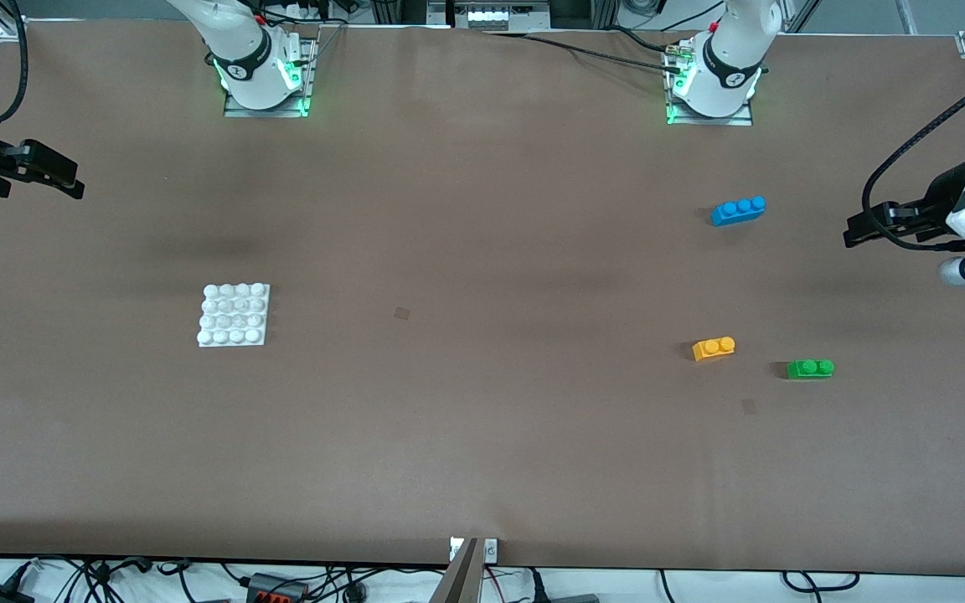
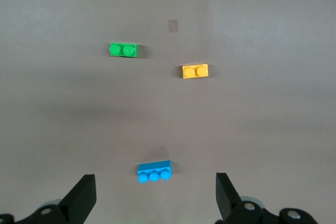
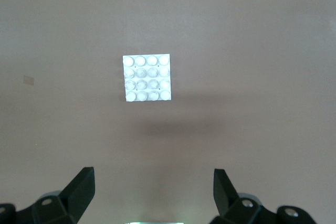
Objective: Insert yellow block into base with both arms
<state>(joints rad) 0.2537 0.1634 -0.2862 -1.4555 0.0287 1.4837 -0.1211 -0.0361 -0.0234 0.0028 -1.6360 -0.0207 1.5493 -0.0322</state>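
Note:
The yellow block [image 1: 714,347] lies flat on the brown table toward the left arm's end, studs up; it also shows in the left wrist view [image 2: 195,71]. The white base [image 1: 233,315] lies toward the right arm's end and shows in the right wrist view [image 3: 147,77]. My left gripper [image 1: 853,231] hangs high at the left arm's end of the table, open and empty [image 2: 156,192]. My right gripper [image 1: 74,184] hangs high at the right arm's end, open and empty [image 3: 154,190]. Both are well apart from the block and the base.
A green two-stud brick [image 1: 810,368] lies beside the yellow block, toward the left arm's end. A blue three-stud brick [image 1: 738,210] lies farther from the front camera, nearer the left arm's base. Cables run along the table's front edge.

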